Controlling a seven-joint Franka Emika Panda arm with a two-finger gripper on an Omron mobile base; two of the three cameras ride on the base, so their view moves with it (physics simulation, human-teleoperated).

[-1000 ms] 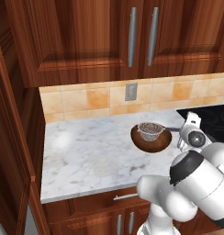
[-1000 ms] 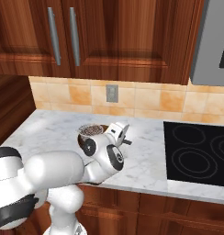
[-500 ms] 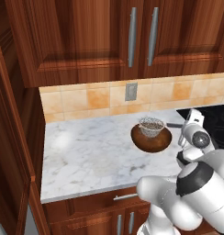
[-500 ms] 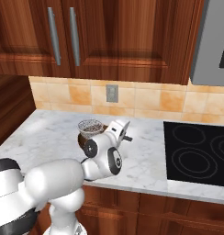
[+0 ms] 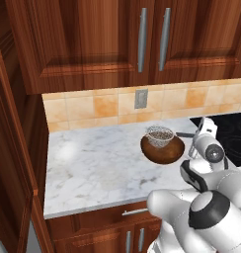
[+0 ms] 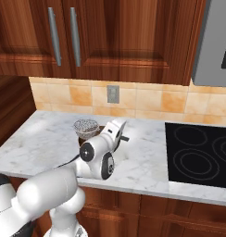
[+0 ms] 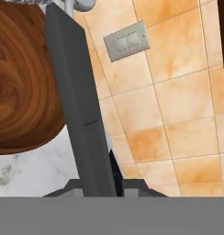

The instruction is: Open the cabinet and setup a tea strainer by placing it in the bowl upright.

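The tea strainer [image 5: 160,137] is held upright over the back of the bowl [image 5: 163,150] on the marble counter [image 5: 98,170], with the gripper [image 5: 197,134] at its three o'clock, clamped narrowly on the strainer's handle [image 7: 75,98]. Placement isn't done; lowering, release and withdrawal remain.

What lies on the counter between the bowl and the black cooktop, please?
In the left base view, the strainer's handle and the gripper holding it lie between the bowl and the cooktop.
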